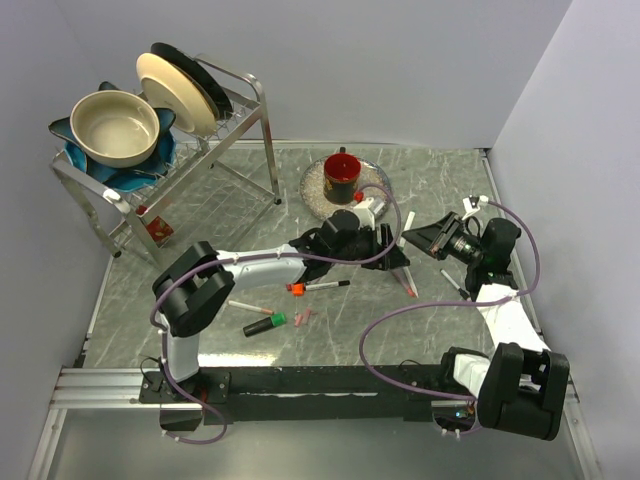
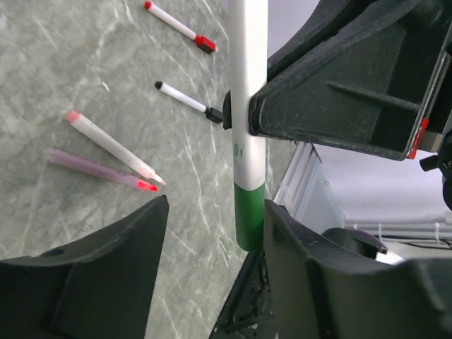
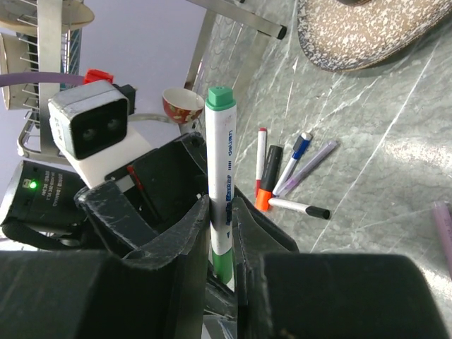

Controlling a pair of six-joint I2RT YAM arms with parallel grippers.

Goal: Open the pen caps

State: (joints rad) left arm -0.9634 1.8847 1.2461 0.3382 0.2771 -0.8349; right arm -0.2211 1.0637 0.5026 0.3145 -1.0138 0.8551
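A white marker (image 3: pixel 220 162) stands upright in my right gripper (image 3: pixel 222 201), which is shut on its barrel. In the left wrist view its green pen cap (image 2: pixel 248 215) hangs between the fingers of my left gripper (image 2: pixel 215 212). That gripper is open: the cap lies against the right finger (image 2: pixel 318 268), and a wide gap separates it from the left finger (image 2: pixel 106 268). The marker's other green end (image 3: pixel 219 97) points up. From above, the left gripper (image 1: pixel 390 250) and the right gripper (image 1: pixel 415 238) meet mid-table.
Loose pens lie on the marble table: an orange-capped black marker (image 1: pixel 296 290), a green-capped one (image 1: pixel 265 325), a red-capped pen (image 2: pixel 180 26) and a black-capped pen (image 2: pixel 187 101). A dish rack (image 1: pixel 240 130) stands back left, a red mug (image 1: pixel 342 175) on a speckled plate behind.
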